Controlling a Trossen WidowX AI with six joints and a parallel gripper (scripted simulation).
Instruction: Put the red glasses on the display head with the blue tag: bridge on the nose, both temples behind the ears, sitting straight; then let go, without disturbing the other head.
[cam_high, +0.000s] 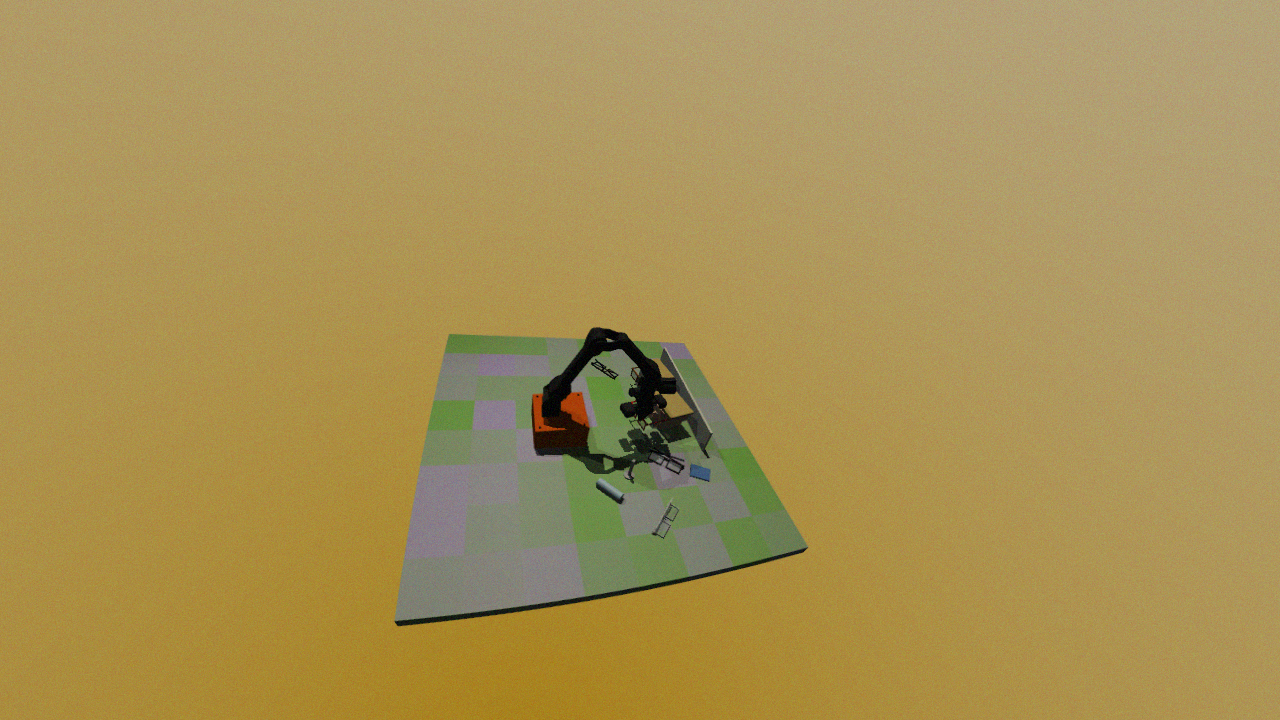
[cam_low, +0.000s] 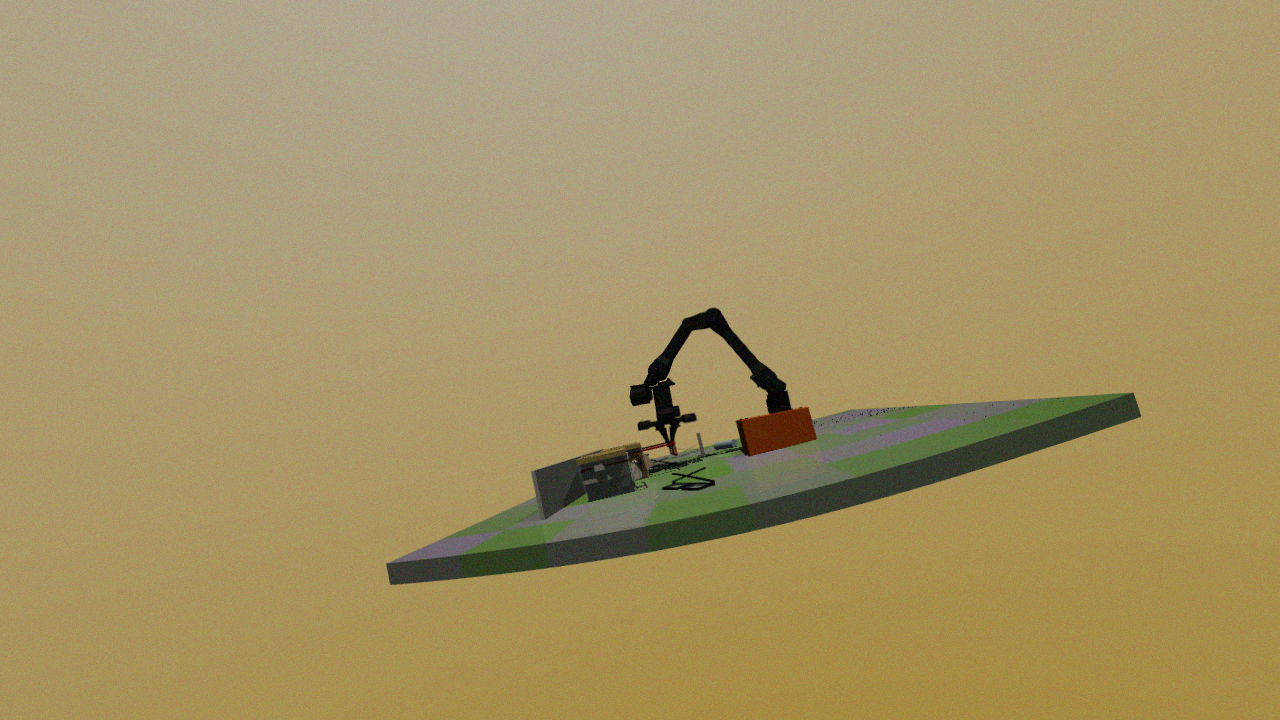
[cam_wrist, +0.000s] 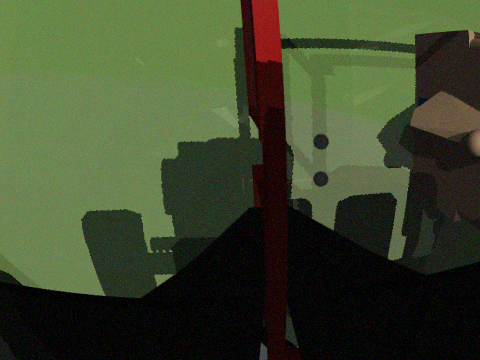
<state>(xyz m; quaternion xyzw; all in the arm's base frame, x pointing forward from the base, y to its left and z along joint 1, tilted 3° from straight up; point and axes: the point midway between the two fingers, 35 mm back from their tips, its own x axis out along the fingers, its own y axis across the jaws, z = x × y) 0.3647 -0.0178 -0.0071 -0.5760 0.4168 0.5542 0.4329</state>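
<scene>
You're pinching the glossy, slim, square-edged red glasses (cam_high: 640, 424) (cam_low: 657, 445) (cam_wrist: 272, 85) in the nearly closed gripper (cam_high: 642, 418) (cam_low: 672, 449) (cam_wrist: 268, 220) — front bar running lengthwise up the wrist view, temples pointing headward. The faceted tan head (cam_low: 643, 462) (cam_wrist: 445, 112) is standing rightward there, a gap separating bar and head edge — flat gray panel (cam_high: 687, 398) (cam_low: 556, 488) rising beyond.

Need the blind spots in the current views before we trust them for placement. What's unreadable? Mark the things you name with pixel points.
- Tag on the display head (cam_wrist: 442, 195): wrist view, only a dark blue sliver shows; the head's own parts cover the rest, and the right edge crops the head.
- Ends of the red glasses (cam_wrist: 272, 160): wrist view, cut off at top and bottom edges.
- Gripper's (cam_low: 672, 445) fingertip contact: exterior view, too small.
</scene>
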